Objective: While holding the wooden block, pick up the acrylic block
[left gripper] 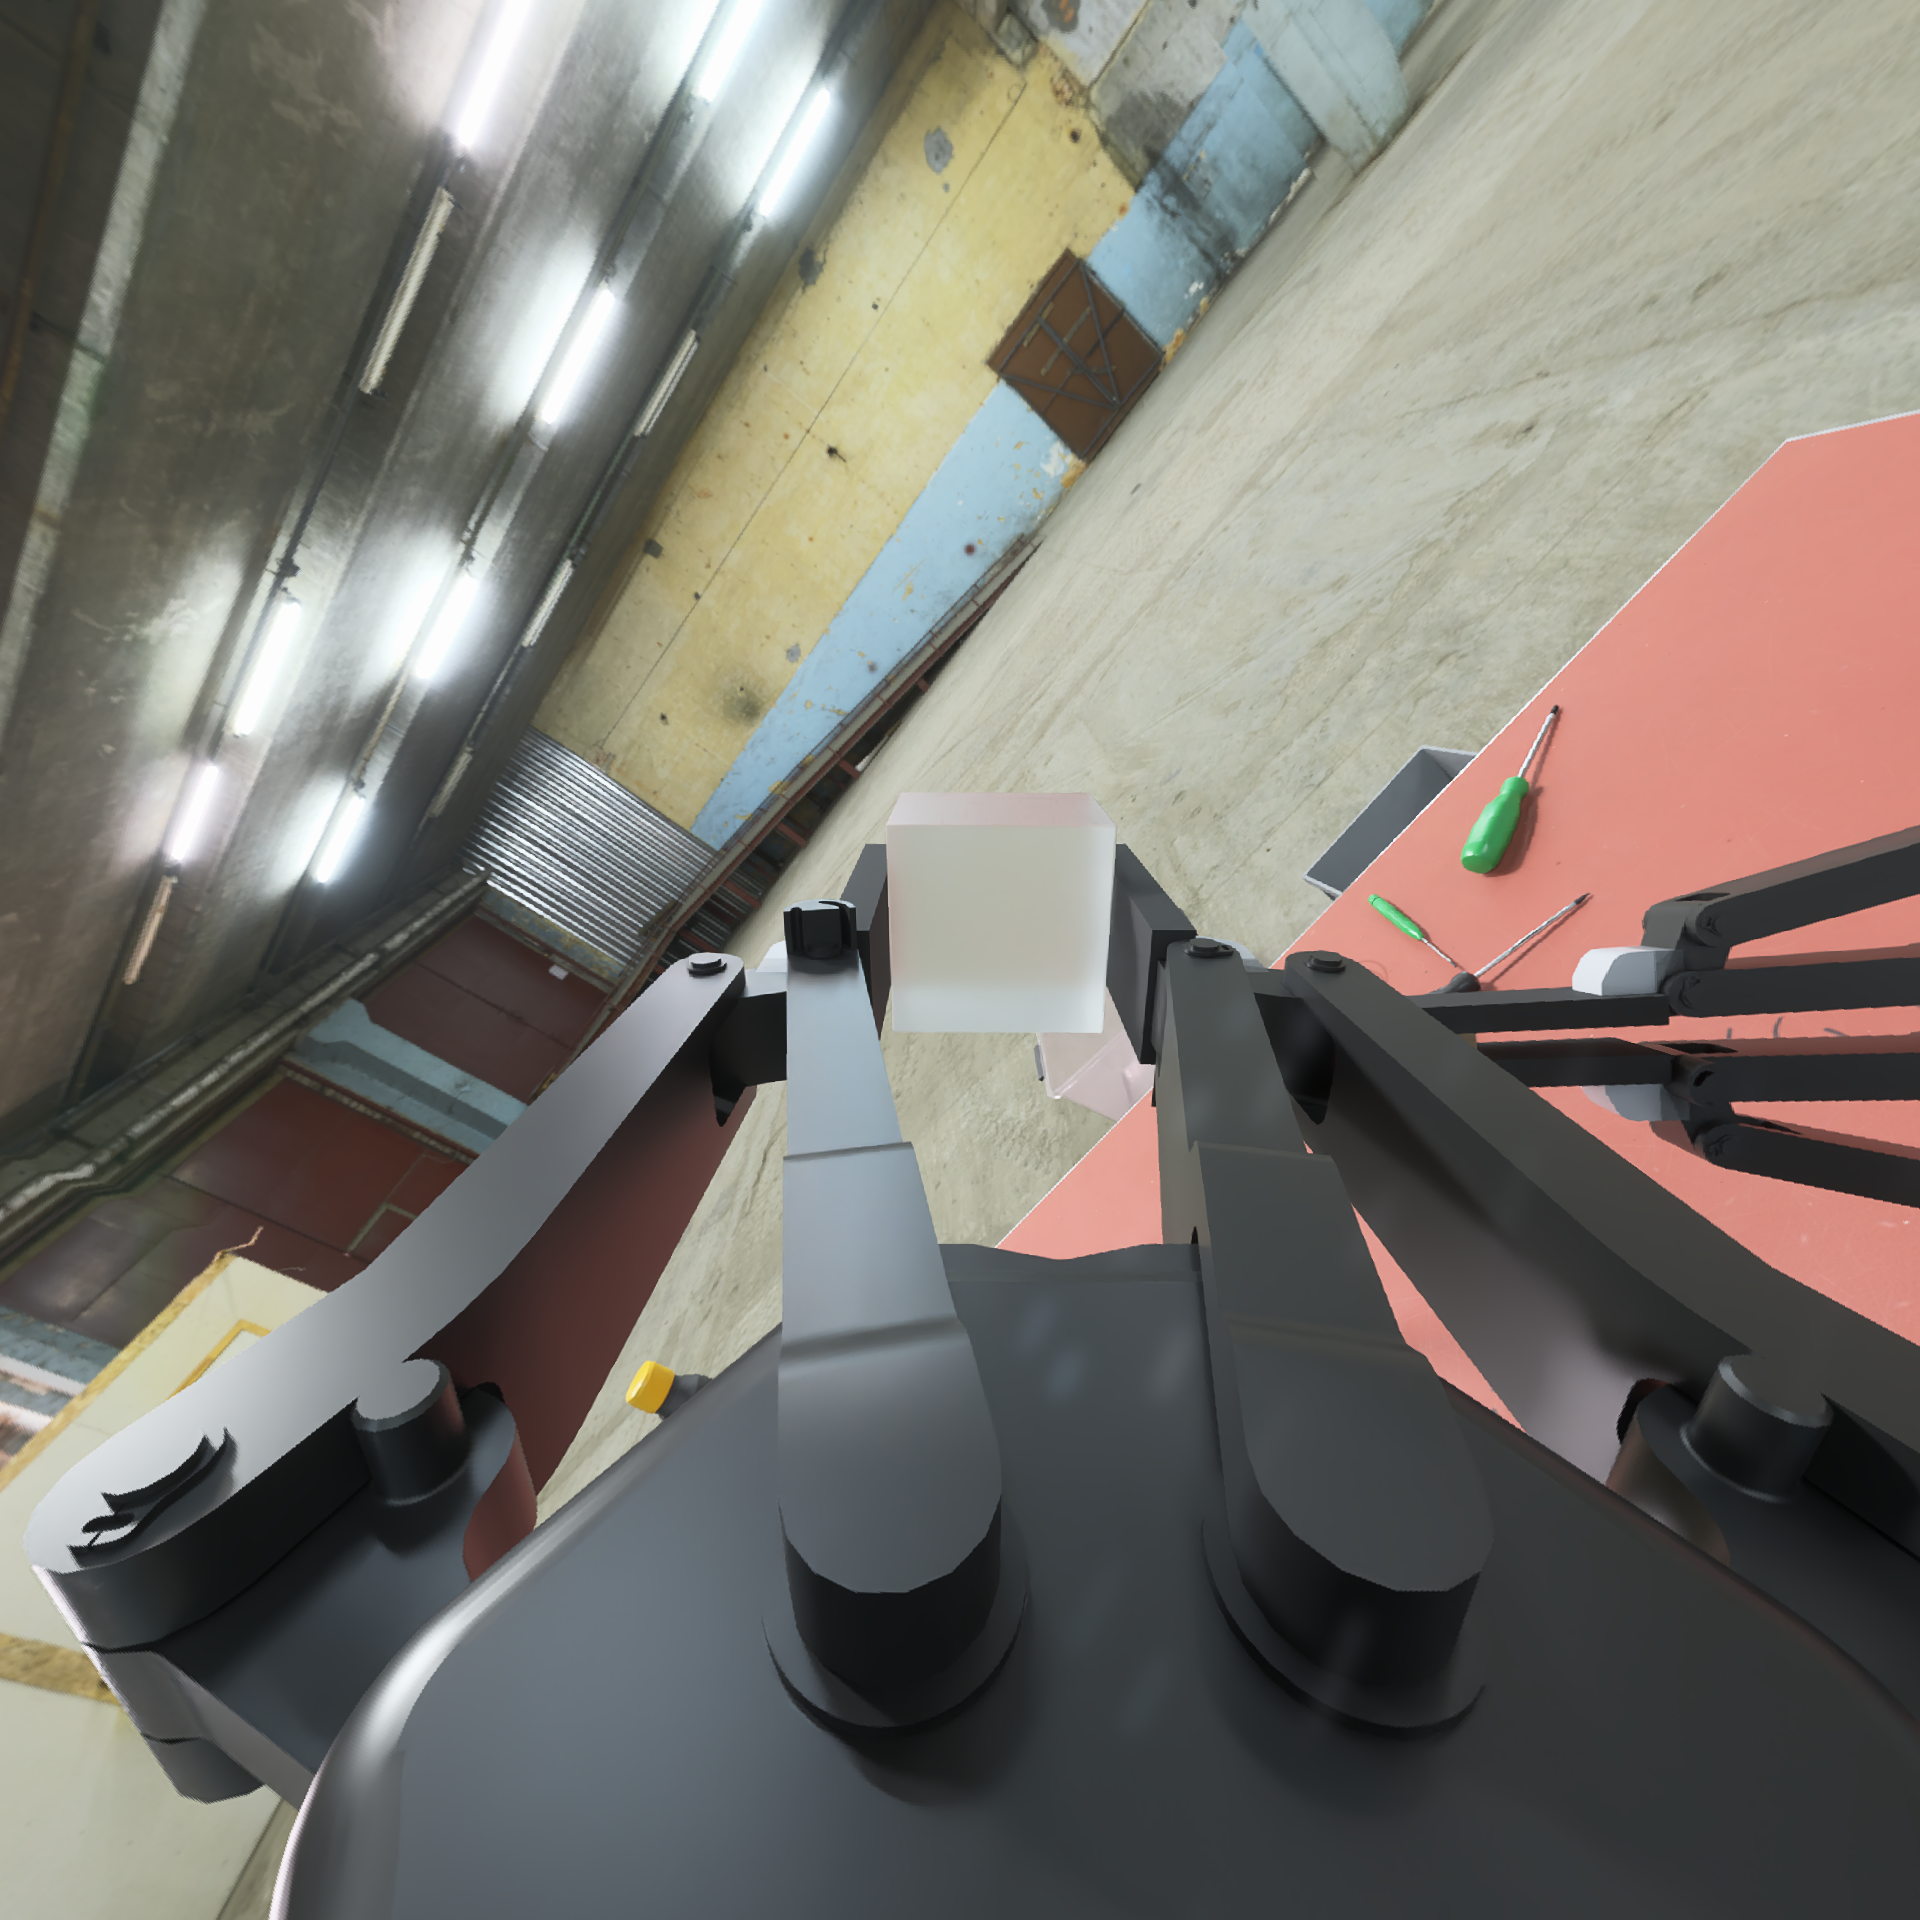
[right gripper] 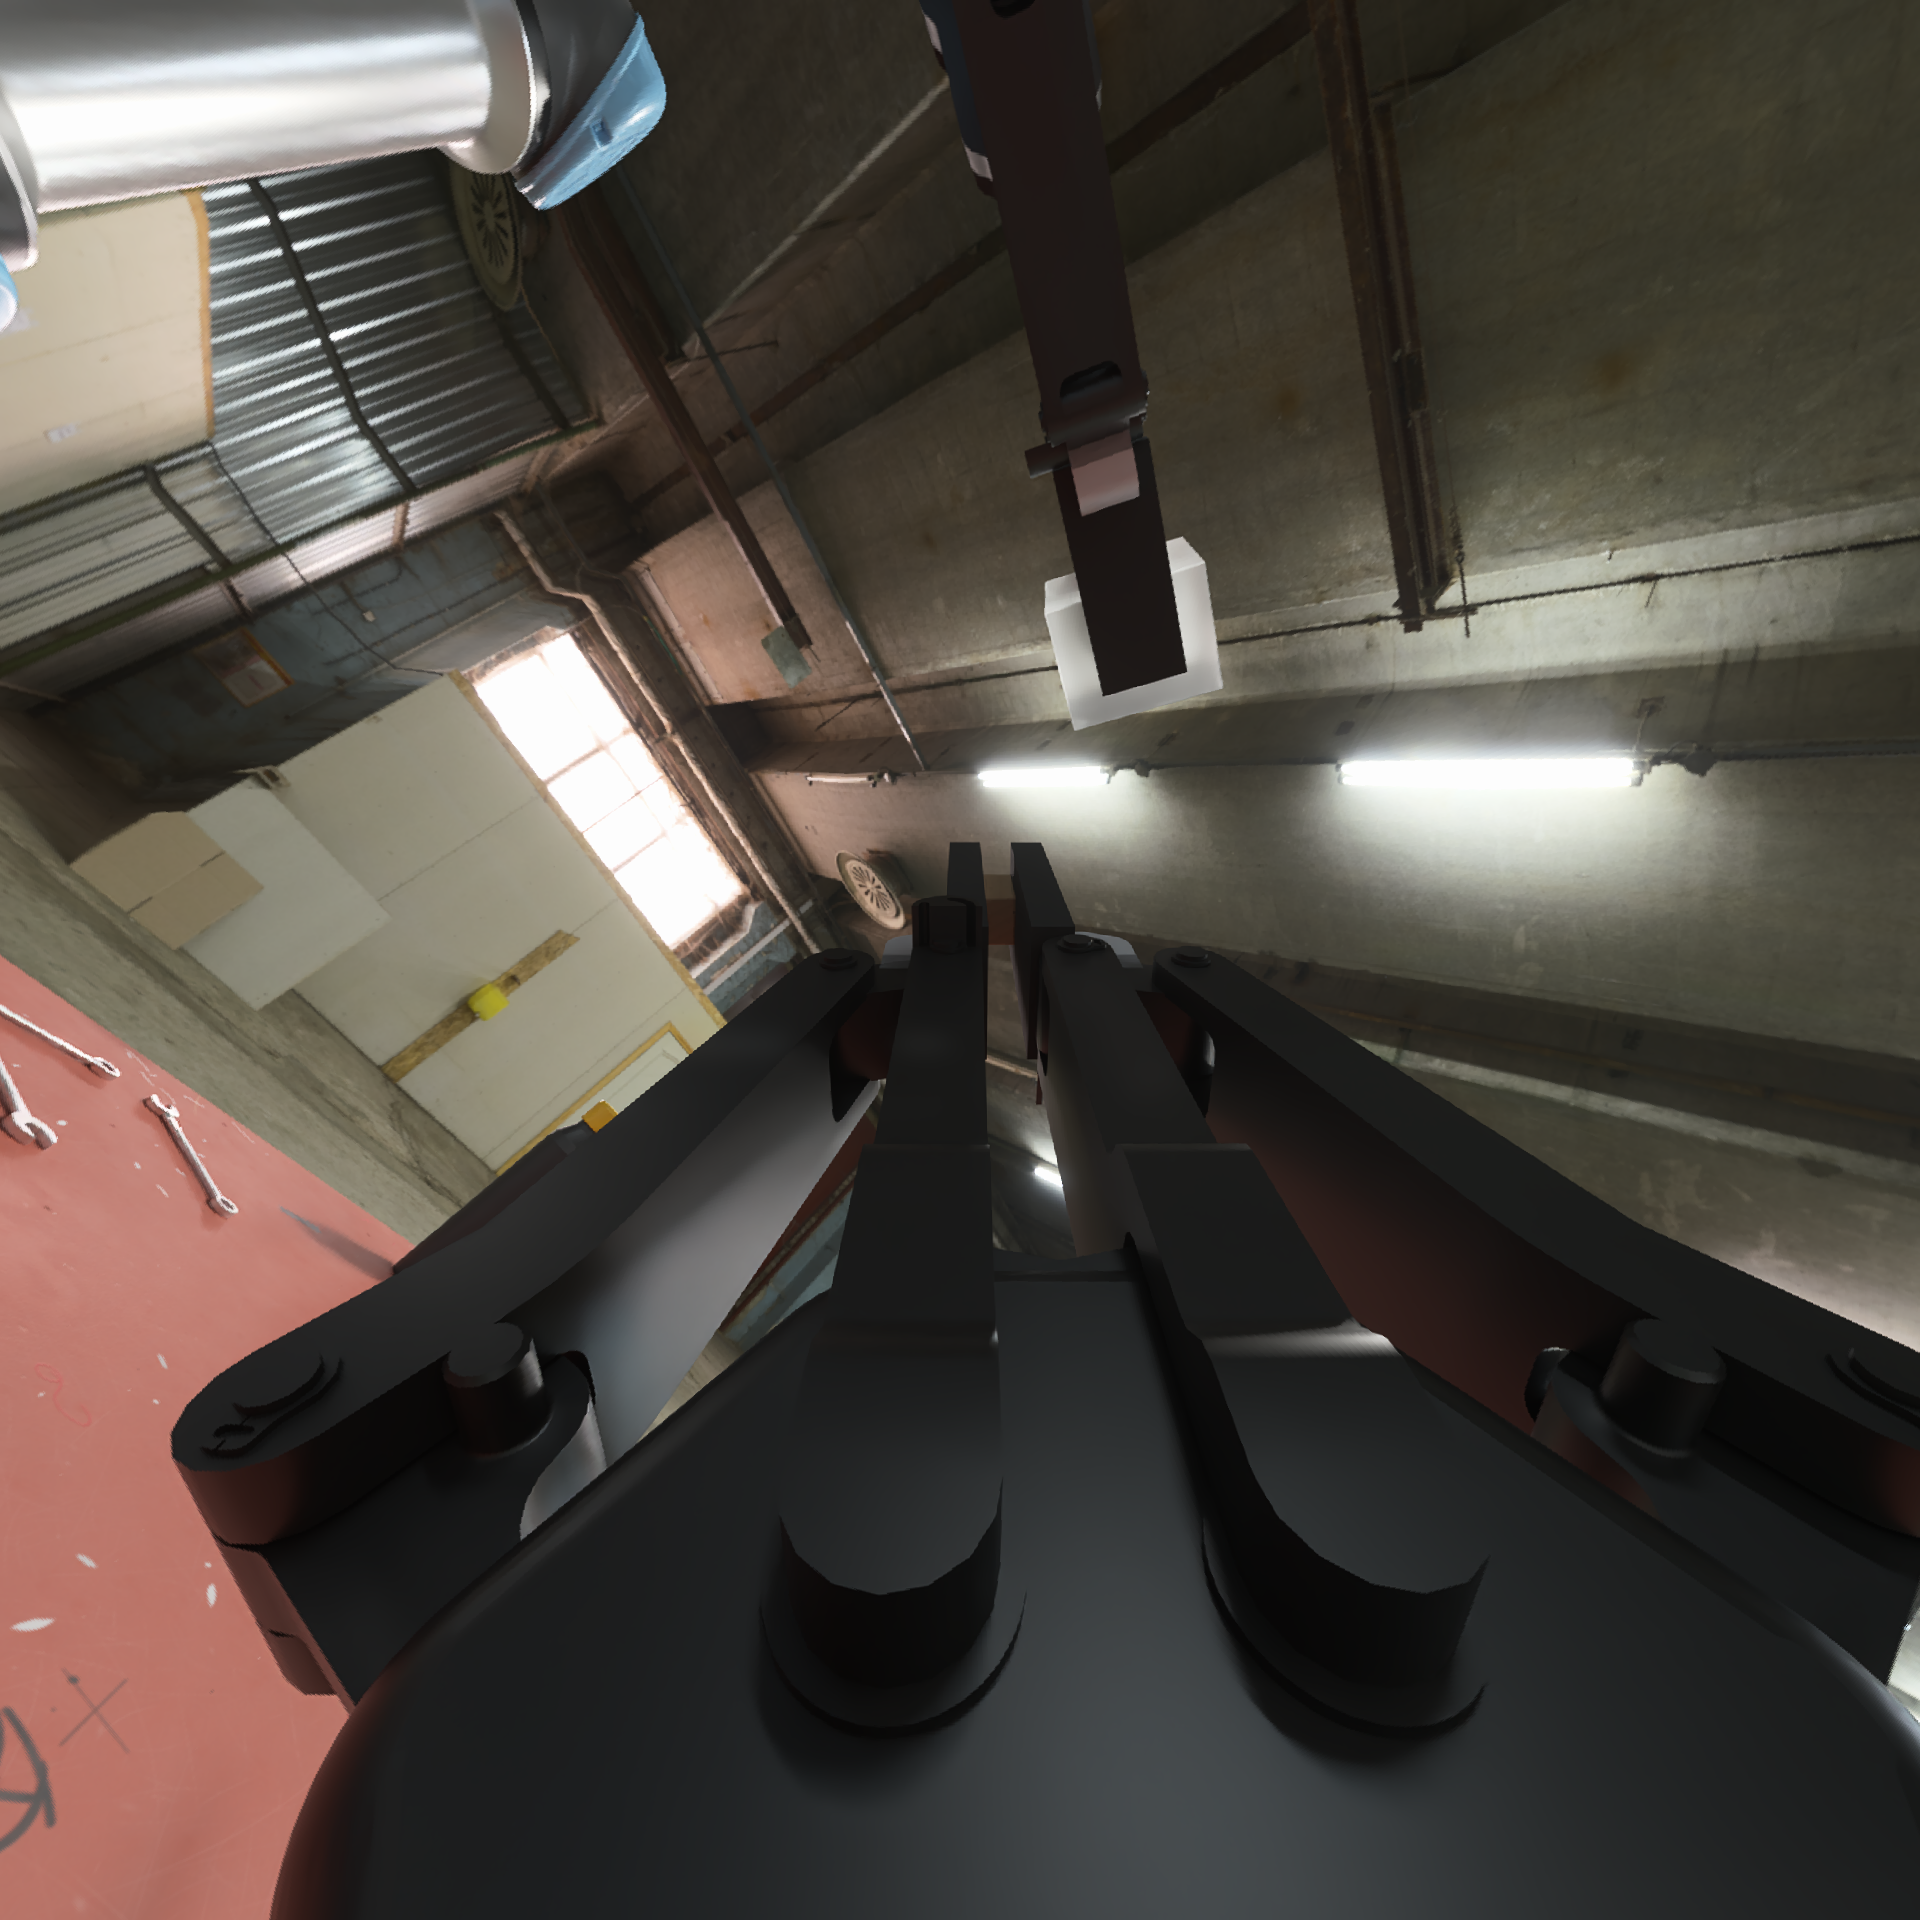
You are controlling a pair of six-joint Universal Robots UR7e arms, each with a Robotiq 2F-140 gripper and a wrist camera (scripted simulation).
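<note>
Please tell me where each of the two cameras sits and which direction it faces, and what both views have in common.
Left wrist view: sits on the left gripper, facing along its fingers past the held acrylic block toward the red table and hall floor.
Right wrist view: sits on the right gripper, tilted up toward the ceiling; a thin wooden block shows between its fingers.
Shared: the acrylic block and both grippers.
</note>
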